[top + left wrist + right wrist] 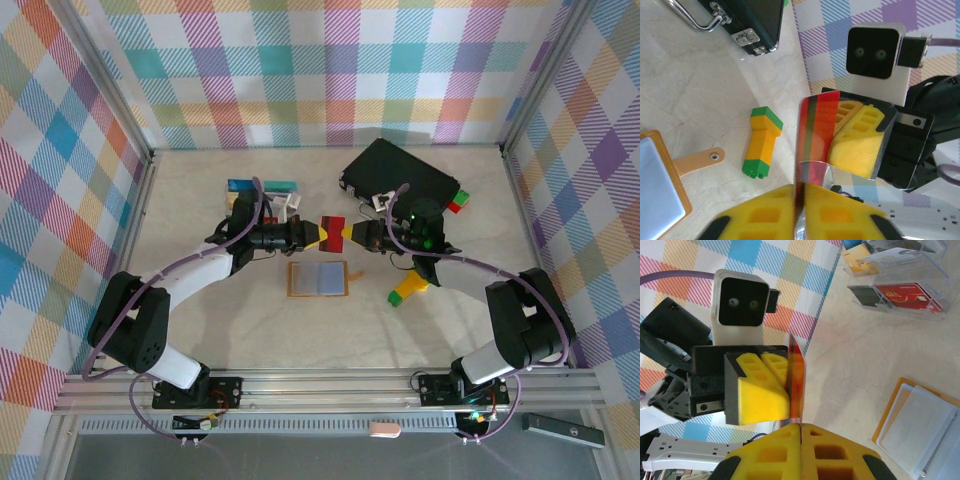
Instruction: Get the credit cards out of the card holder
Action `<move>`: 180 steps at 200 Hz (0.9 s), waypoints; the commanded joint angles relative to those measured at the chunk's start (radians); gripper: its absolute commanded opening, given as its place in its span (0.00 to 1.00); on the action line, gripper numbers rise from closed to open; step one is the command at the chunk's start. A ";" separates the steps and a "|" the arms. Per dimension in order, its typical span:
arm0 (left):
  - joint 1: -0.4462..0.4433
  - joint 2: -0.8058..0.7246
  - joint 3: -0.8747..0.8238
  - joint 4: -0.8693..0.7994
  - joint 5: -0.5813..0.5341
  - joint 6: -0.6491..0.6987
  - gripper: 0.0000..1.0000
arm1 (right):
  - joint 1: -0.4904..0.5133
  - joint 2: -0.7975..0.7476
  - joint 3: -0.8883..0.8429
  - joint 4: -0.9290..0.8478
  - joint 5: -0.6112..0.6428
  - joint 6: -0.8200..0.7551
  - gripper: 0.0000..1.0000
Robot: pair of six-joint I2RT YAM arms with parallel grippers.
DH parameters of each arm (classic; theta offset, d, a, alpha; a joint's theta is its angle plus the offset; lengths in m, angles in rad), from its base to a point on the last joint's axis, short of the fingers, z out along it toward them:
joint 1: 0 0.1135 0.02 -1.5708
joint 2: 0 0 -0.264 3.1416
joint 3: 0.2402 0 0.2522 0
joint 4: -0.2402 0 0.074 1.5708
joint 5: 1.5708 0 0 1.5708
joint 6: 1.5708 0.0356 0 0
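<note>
A red credit card [333, 233] hangs in the air over the table's middle, pinched from both ends. My left gripper [320, 235] is shut on its left end and my right gripper [348, 237] is shut on its right end. In the left wrist view my yellow pads [765, 215] clamp the card [817, 130] edge-on. The right wrist view has the card [798, 385] squeezed between my pads [840, 450]. Just in front of the grippers, the orange-tan card holder [318, 278] lies open and flat on the table, its grey-blue pockets facing up.
A black hard case [400, 175] with a metal handle lies at the back right. A green-and-yellow block [405, 292] sits right of the holder. A clear stand [900, 295] at the back left holds several cards. Checked walls close in three sides.
</note>
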 commanded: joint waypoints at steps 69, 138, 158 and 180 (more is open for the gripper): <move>0.048 -0.129 0.072 -0.420 -0.353 0.186 0.00 | -0.026 -0.158 0.202 -0.770 0.336 -0.387 0.67; 0.075 -0.101 0.142 -0.749 -0.789 0.087 0.00 | -0.035 -0.084 0.311 -0.874 0.545 -0.520 0.94; 0.061 -0.039 0.192 -0.784 -0.834 -0.002 0.00 | -0.035 -0.036 0.341 -0.909 0.544 -0.529 0.94; 0.026 0.054 0.299 -0.880 -0.936 -0.136 0.00 | -0.035 0.008 0.361 -0.931 0.518 -0.529 0.94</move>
